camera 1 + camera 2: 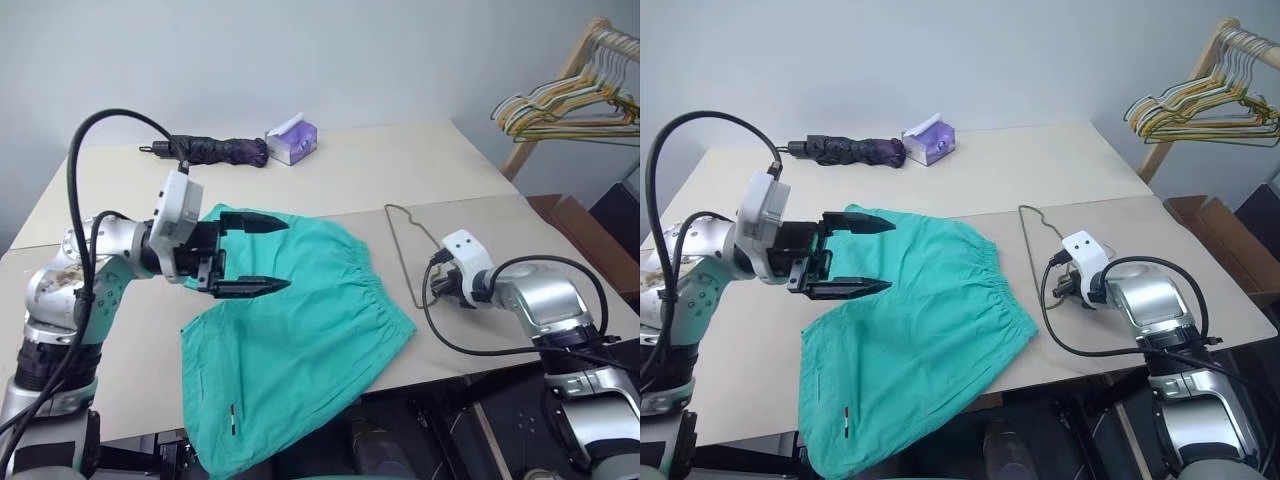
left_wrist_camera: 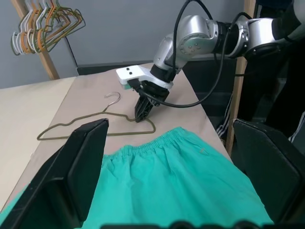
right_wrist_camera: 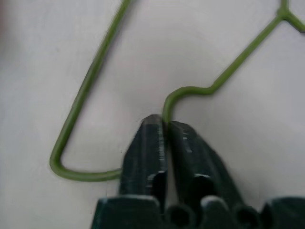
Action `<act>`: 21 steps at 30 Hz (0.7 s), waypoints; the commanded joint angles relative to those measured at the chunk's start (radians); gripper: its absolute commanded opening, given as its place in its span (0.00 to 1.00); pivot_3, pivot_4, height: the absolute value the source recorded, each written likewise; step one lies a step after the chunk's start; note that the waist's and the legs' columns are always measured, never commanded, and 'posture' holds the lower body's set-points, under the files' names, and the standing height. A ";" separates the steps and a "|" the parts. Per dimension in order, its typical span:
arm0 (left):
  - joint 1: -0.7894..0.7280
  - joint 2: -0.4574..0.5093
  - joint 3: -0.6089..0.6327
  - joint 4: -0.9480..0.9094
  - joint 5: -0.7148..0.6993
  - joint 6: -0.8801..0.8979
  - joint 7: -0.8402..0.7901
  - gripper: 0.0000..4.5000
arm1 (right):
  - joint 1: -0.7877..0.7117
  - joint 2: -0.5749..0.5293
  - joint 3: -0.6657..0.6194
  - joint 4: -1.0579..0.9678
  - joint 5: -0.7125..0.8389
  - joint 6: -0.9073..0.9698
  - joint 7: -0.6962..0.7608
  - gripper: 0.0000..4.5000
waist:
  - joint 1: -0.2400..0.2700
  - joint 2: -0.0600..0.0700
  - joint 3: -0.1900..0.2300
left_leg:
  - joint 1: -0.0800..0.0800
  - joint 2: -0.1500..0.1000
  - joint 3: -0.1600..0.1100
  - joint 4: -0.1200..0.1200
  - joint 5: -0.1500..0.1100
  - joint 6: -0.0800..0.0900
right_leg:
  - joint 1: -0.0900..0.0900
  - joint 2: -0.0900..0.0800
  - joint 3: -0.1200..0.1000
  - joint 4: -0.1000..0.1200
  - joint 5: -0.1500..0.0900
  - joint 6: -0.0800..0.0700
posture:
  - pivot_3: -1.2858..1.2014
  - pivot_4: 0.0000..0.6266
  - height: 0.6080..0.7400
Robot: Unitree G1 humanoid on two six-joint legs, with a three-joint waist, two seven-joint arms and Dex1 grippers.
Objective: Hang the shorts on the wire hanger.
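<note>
The teal-green shorts [image 1: 300, 340] lie spread on the beige table [image 1: 400, 160], waistband toward the right, one leg hanging over the front edge. My left gripper [image 1: 285, 254] hovers open just above the shorts' far part, pointing to the right, with nothing between its fingers. The wire hanger [image 3: 88, 81], thin and olive-green, lies flat on the table to the right of the shorts. My right gripper [image 3: 164, 123] points down at the hanger's near corner and is shut on the wire there, beside the bend in its shoulder. The same pinch shows in the left wrist view [image 2: 142, 114].
A dark folded umbrella [image 1: 215, 150] and a purple tissue box [image 1: 293, 142] lie at the table's far side. A wooden rack with a bunch of pastel hangers [image 1: 575, 100] stands past the right corner, a cardboard box [image 1: 1220, 225] below it.
</note>
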 commanded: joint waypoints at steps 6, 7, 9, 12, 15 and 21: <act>-0.066 -0.037 -0.017 0.036 0.043 -0.031 0.006 1.00 | -0.012 -0.038 -0.024 -0.006 -0.035 -0.033 -0.005 0.01 | -0.012 0.000 0.000 | -0.001 0.000 -0.001 0.000 0.000 0.000 | 0.000 0.000 0.000 0.000 0.000 0.000 | 0.46 0.06 1.00; -0.069 -0.044 -0.018 0.036 0.045 -0.030 0.011 1.00 | -0.009 -0.050 -0.023 -0.006 -0.047 -0.053 -0.006 0.01 | -0.012 0.000 0.000 | -0.001 0.000 -0.001 0.000 0.000 0.000 | 0.000 0.000 0.000 0.000 0.000 0.000 | 0.46 0.06 1.00; -0.072 -0.054 -0.020 0.037 0.051 -0.030 0.018 1.00 | 0.002 -0.075 -0.019 -0.012 -0.072 -0.111 -0.004 0.01 | -0.014 0.000 0.000 | -0.001 0.000 -0.001 0.000 0.000 0.000 | 0.000 0.000 0.000 0.000 0.000 0.000 | 0.46 0.05 1.00; -0.089 -0.075 -0.021 0.050 0.068 -0.026 0.051 1.00 | 0.037 -0.131 -0.015 -0.032 -0.130 -0.307 0.006 0.01 | -0.019 0.001 -0.001 | -0.001 0.000 -0.001 0.000 0.000 0.000 | -0.001 0.000 0.000 0.000 0.000 0.000 | 0.46 0.03 1.00; -0.135 -0.087 -0.026 0.084 0.084 0.016 0.100 1.00 | 0.078 -0.194 -0.027 -0.034 -0.223 -0.614 -0.029 0.01 | -0.026 0.000 -0.001 | -0.001 0.000 -0.001 0.000 0.000 0.000 | 0.000 0.000 0.000 0.000 0.000 0.000 | 0.46 0.00 1.00; -0.272 -0.075 -0.053 0.229 0.133 0.068 0.104 1.00 | 0.041 -0.369 0.033 0.157 -0.544 -1.458 -0.211 0.01 | -0.052 0.002 -0.002 | -0.001 0.000 -0.001 0.000 0.000 0.000 | -0.001 0.000 0.000 0.000 0.000 0.000 | 0.45 0.00 1.00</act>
